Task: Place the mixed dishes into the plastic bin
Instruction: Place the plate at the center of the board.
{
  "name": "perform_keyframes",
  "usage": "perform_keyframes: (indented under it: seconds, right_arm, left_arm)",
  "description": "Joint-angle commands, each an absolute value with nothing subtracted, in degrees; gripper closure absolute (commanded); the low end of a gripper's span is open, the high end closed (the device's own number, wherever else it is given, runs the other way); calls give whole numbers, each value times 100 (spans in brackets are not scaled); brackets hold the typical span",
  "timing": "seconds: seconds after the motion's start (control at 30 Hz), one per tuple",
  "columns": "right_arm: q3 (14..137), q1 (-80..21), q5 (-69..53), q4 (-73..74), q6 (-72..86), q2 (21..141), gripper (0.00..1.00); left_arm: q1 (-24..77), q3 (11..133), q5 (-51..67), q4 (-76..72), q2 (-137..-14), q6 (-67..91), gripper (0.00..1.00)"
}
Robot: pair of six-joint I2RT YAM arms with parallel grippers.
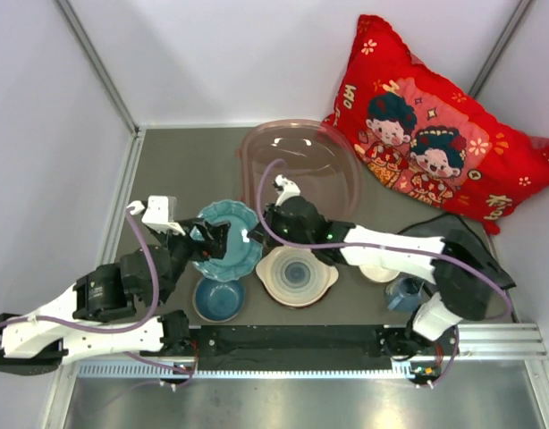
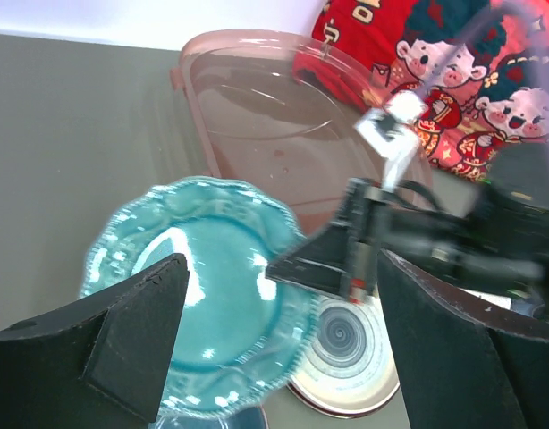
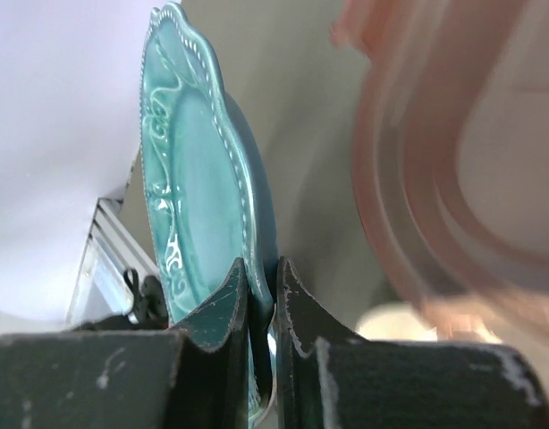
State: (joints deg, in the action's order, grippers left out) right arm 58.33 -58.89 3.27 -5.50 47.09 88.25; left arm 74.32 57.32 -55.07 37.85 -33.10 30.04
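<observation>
The right gripper (image 3: 261, 268) is pinched shut on the bare edge of the teal scalloped ceramic plate (image 3: 198, 170). The left gripper (image 2: 282, 259) faces the plate from the opposite side with jaws wide apart, gripping nothing. So thin a hold may let the plate pivot or slip, or its edge may catch the rim of the translucent pinkish plastic bin (image 3: 409, 179) just ahead. Below the right gripper lie a blue-ringed white handled plate (image 1: 297, 277) and a dark blue bowl (image 1: 219, 299), and the left gripper is close enough to be struck.
</observation>
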Motion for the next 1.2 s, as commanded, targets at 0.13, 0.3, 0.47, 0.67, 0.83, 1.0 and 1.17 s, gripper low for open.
perform_keyframes:
  seconds: [0.13, 0.3, 0.47, 0.67, 0.83, 1.0, 1.17]
  right_arm:
    - [8032, -5739, -869, -2057, 4825, 10473, 100]
    - [8999, -5748, -1265, -2056, 4939, 11389, 100]
    - [9675, -5748, -1441, -1960, 4992, 12075, 100]
    - [10080, -5748, -1591, -1942, 5054, 12717, 100]
    - [10195, -5748, -1582, -1890, 5080, 13025, 100]
    - [10248, -5748, -1635, -1899, 5133, 13245, 100]
    - [10345, -5748, -1670, -1793, 5089, 13386, 100]
  left_arm:
    - [7436, 6100, -5827, 3999, -3173, 2830, 10]
    - [7436, 6126, -5862, 3955, -3182, 2786, 10]
    - [7436, 6135, -5845, 3955, -3155, 2786, 10]
    - [7436, 6091, -5871, 3938, -3111, 2821, 10]
    - [7436, 6021, -5827, 3841, -3094, 2821, 10]
    - [7444, 5959, -5818, 3788, -3103, 2839, 10]
    - [7436, 5933, -5792, 3788, -3094, 2865, 10]
